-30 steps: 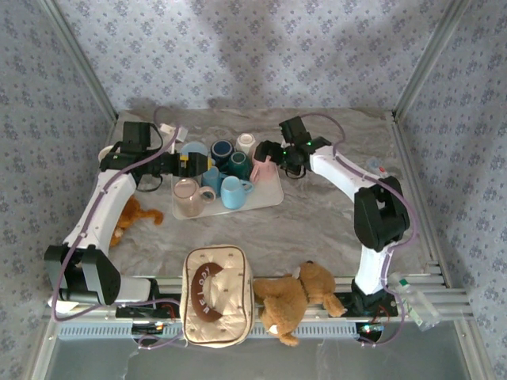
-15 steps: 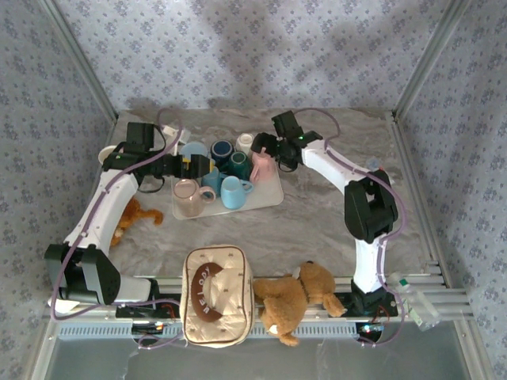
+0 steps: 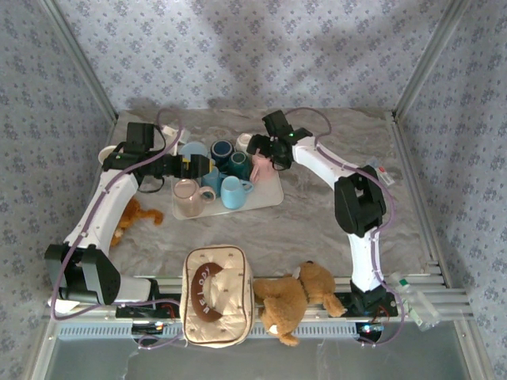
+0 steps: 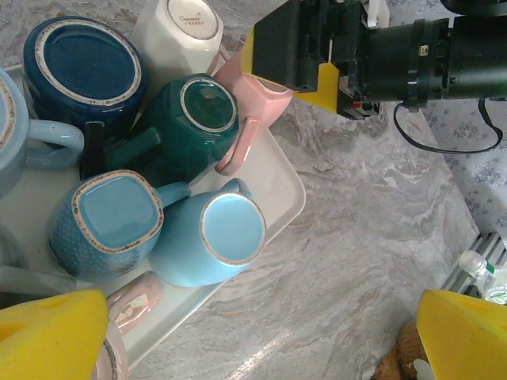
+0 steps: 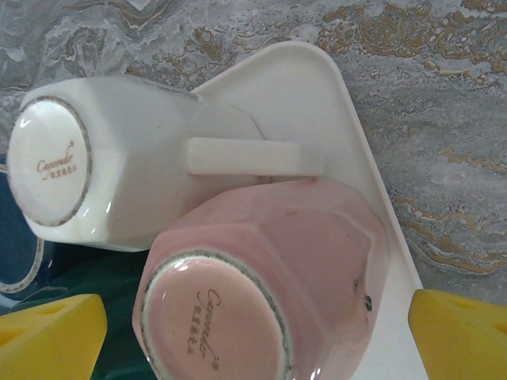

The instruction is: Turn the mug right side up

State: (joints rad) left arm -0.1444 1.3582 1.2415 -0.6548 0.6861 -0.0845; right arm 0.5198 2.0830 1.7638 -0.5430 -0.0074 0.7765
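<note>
Nothing of the flip is done yet. The pink mug is standing base-up on the tray, its foot ring facing the right wrist camera, directly below the gap between the right gripper's fingers. Those fingers are spread wide, one pad on each side of the mug, and they are touching nothing that can be seen. Judging by this framing, the pink mug is the one being lined up. A white mug, also base-up, is leaning against it on the far side, with its handle lying just beyond the pink wall.

The left gripper is hovering over the near part of the tray with its fingers equally spread and holding nothing. Below and beyond them a light blue mug, a square blue mug, a teal mug and a dark blue mug are sitting bottom-up, packed close together.

So the whole job is waiting: lowering onto the pink mug, closing on it, lifting it clear of its neighbours, rolling it over and setting it down mouth-up. The white mug crowding one side is looking like the main nuisance for getting a finger in.
</note>
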